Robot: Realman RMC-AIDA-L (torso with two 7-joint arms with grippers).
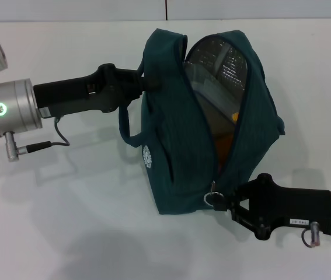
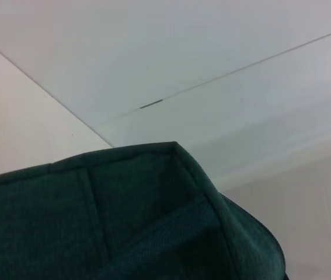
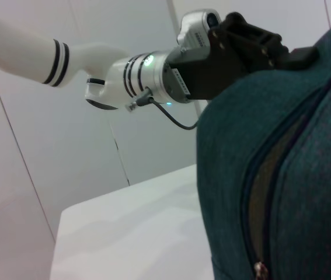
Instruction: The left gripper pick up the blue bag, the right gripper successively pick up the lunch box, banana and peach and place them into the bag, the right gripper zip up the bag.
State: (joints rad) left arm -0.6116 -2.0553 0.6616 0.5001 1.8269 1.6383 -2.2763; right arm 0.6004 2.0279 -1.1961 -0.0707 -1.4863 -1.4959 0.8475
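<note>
The blue bag (image 1: 171, 151) hangs over the white table with its zip open along the top. My left gripper (image 1: 146, 83) is shut on the cloth of the bag's left side and holds it up. Silver foil lining (image 1: 220, 55) shows in the mouth. The clear lunch box (image 1: 207, 93) lies inside, with a yellow-orange patch of the banana (image 1: 230, 131) below it. The peach is hidden. My right gripper (image 1: 223, 200) is at the near end of the bag, shut on the ring zip pull (image 1: 213, 197). The bag also shows in the left wrist view (image 2: 124, 227) and the right wrist view (image 3: 305, 175).
The white table (image 1: 66, 221) runs all round the bag, with a wall behind it. In the right wrist view the left arm (image 3: 153, 76) reaches in from the far side over the bag's top.
</note>
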